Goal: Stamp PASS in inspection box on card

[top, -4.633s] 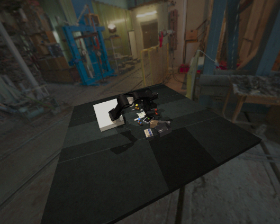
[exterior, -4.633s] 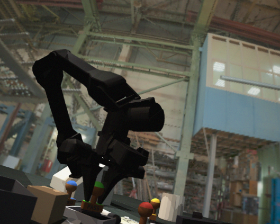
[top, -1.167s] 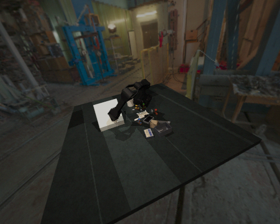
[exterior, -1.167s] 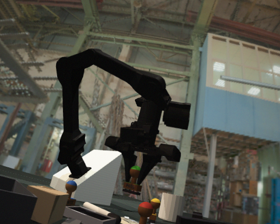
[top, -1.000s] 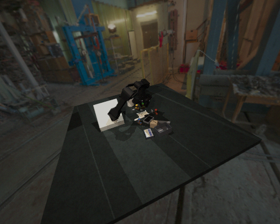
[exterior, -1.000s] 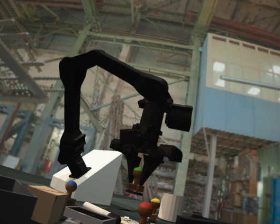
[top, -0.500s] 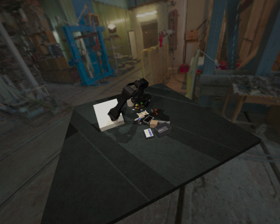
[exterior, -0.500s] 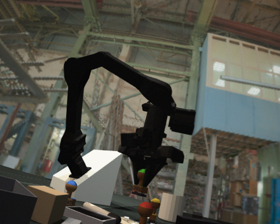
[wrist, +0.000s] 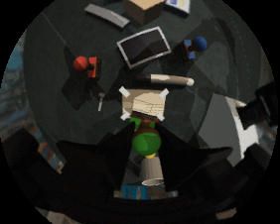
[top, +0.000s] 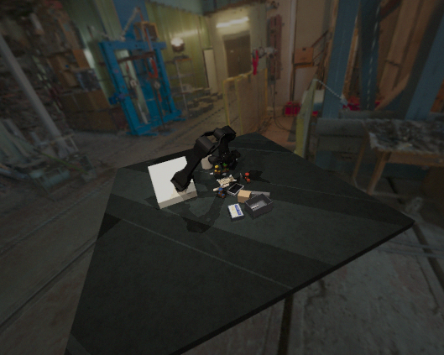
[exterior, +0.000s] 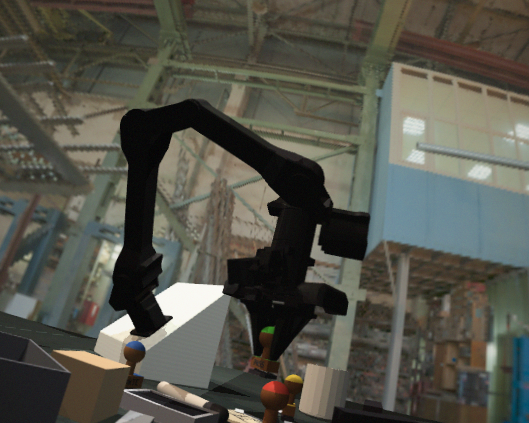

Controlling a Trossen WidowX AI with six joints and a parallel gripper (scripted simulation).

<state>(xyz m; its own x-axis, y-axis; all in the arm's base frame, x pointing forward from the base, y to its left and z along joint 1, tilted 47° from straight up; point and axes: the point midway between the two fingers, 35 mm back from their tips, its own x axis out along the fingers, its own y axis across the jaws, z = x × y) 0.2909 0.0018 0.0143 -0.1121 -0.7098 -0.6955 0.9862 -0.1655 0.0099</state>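
My gripper (exterior: 266,355) (wrist: 145,125) is shut on the green-topped stamp (exterior: 268,335) (wrist: 147,144), holding it upright in the air; its side lettering is only partly readable. In the wrist view the stamp overlaps the near edge of the card (wrist: 142,101) (top: 227,181), which has pale pieces at its corners. The stamp hides part of the card, and I cannot tell whether a print is on it. The dark ink pad (wrist: 144,47) (top: 236,189) sits in a pale-rimmed tray beyond the card. Red (exterior: 275,395) (wrist: 80,63), blue (exterior: 134,352) (wrist: 200,44) and yellow (exterior: 293,384) topped stamps stand around.
A pale-handled tool (wrist: 171,79) lies between card and pad. A small hammer-shaped piece (wrist: 100,101) lies left of the card. A round cup (exterior: 324,391) (wrist: 151,172) stands behind. A tan block (top: 244,196), open dark bin (top: 258,206), blue-white box (top: 236,211) and white sloped block (top: 165,181) surround.
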